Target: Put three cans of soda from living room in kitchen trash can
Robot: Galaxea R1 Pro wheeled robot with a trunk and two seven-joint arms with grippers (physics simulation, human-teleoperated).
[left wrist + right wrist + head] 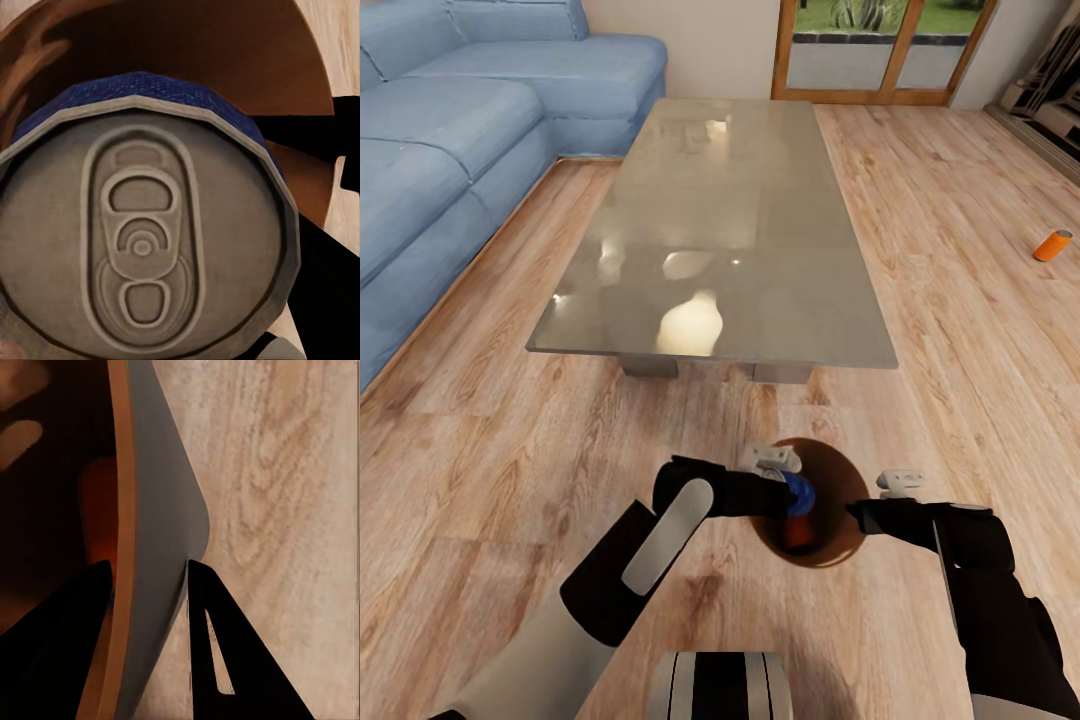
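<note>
My left gripper [795, 492] is shut on the dark blue can of soda [801, 493], holding it just above the open mouth of the tash can [843, 478], which stands on the wood floor. The left wrist view looks straight at that can's silver top [142, 240], with the bin's copper inside [187, 45] behind it. An orange can [797, 535] lies inside the bin. My right gripper [857, 512] is shut on the bin's rim, one finger inside and one outside the grey wall [161, 532]. A second orange can [1052, 245] lies on the floor at the far right.
The grey low table [720, 220] stands just beyond the bin. The blue sofa [440, 130] runs along the left. A wood-framed glass door [880, 50] is at the back, and dark furniture sits in the far right corner.
</note>
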